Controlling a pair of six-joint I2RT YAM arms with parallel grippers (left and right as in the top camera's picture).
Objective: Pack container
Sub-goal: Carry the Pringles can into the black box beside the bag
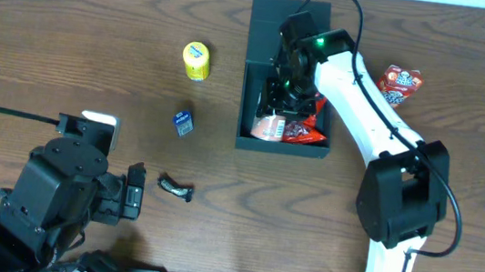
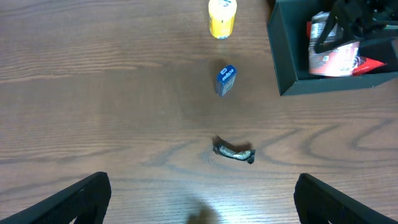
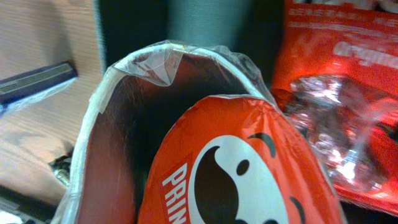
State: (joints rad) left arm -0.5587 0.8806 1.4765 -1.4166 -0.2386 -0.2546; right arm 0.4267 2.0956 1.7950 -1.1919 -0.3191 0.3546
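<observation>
The right claw (image 1: 284,93) is down inside the container (image 1: 280,147), which sits at the far middle of the desk (image 1: 71,34) with its lid folded back. Just under the claw, a crisp can (image 1: 268,128) sits in the near left corner beside a red snack bag (image 1: 305,129). I cannot tell whether the fingers grip the can. The can is best settled snug against the wall, and the claw then lifted straight up, clear of the bag. The left claw (image 1: 133,192) hangs wide open and empty. The desk is dark wood grain, with a yellow tub (image 1: 196,60), a blue packet (image 1: 184,122), a dark sweet (image 1: 176,187) and a red pouch (image 1: 399,85) loose on it. Nothing of the room shows.
</observation>
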